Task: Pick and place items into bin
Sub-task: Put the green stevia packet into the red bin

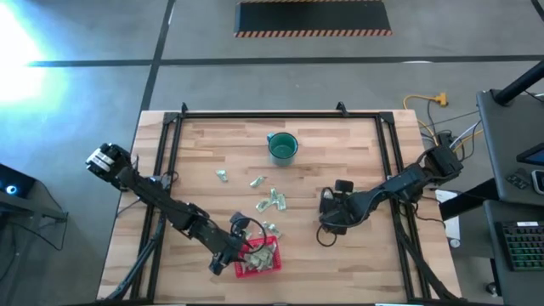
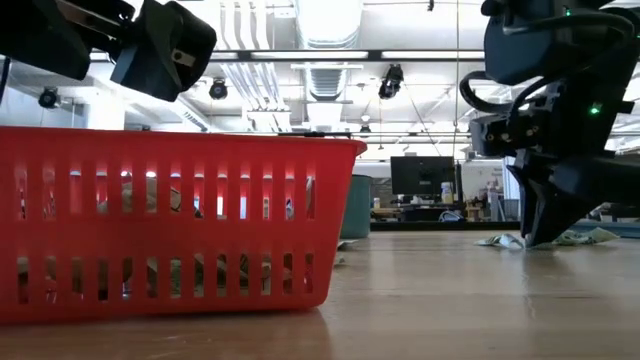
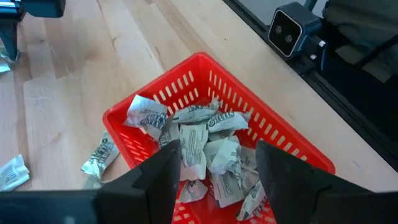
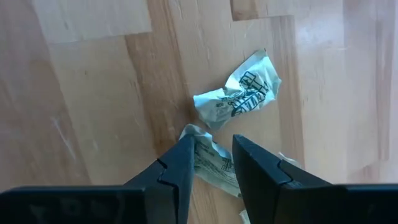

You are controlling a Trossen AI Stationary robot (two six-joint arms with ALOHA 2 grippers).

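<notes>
The red bin (image 1: 259,267) stands near the table's front edge and holds several pale wrapped items (image 3: 205,134). My left gripper (image 3: 217,177) hangs open just above the bin with nothing between its fingers. More items (image 1: 272,201) lie loose on the wood between the bin and the cup. My right gripper (image 4: 211,165), right of the bin, points down, open. Its fingers stand on either side of one item (image 4: 208,158) lying flat on the table, with another item (image 4: 239,93) just beyond. My right gripper comes from above, pointing steeply down, with one finger (image 4: 180,168) on each side of the item on the table. I cannot tell whether the fingers touch it. The item lies flat on the wood.
A round teal cup (image 1: 282,147) stands at the table's far middle. Two loose items (image 3: 99,155) lie on the wood right beside the bin. A black frame (image 1: 174,127) runs along the table's left, right and far sides. Bare wood shows at the near right.
</notes>
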